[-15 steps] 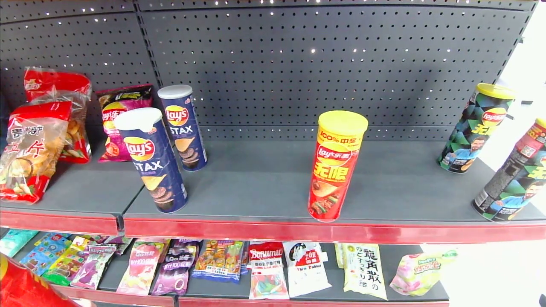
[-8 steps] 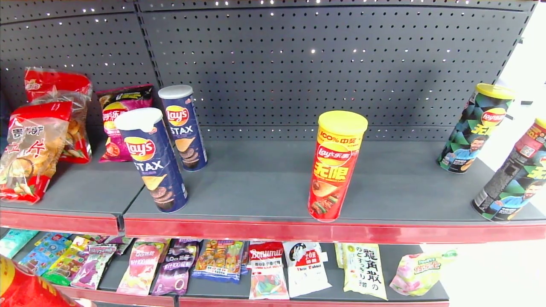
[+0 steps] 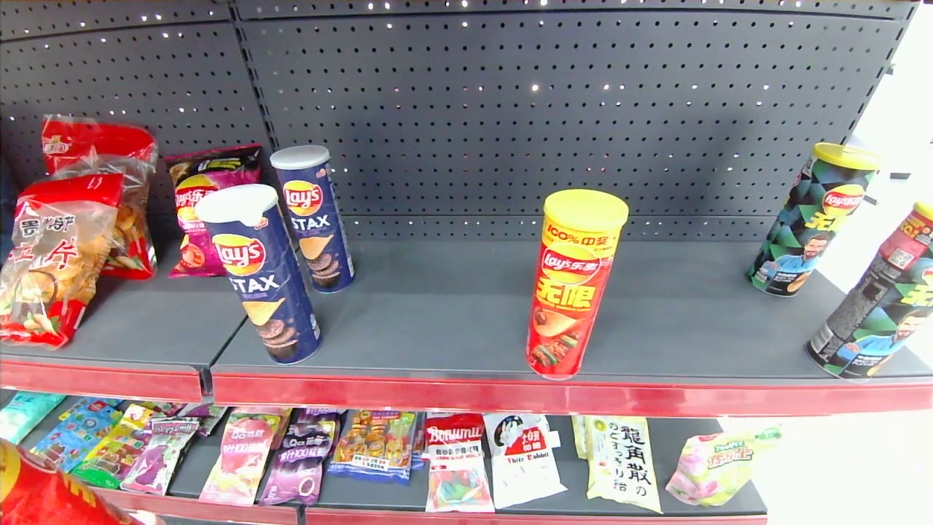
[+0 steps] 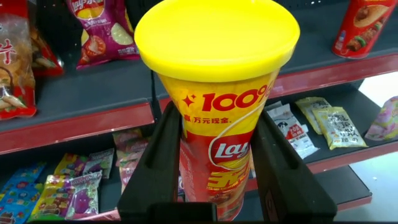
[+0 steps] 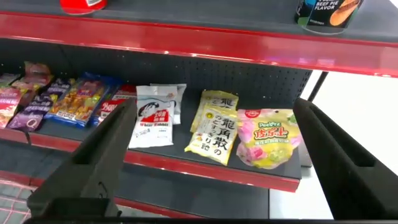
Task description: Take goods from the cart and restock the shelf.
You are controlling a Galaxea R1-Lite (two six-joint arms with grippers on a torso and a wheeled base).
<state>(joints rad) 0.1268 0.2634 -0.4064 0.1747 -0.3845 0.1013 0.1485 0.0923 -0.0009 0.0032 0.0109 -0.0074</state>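
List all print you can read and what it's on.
"STAX": front blue can and back blue can, upper shelf.
"100%": standing red can, same shelf.
"100%": held red can, in the left gripper.
"FLAVOR": dark can, right wrist view.
"White Rabbit": white packet, lower shelf.
Other packets: "龍角散" on the pale yellow one; some print too small to read.

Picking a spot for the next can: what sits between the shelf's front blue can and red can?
Nothing; the head view shows bare shelf between the front blue can and the red can.
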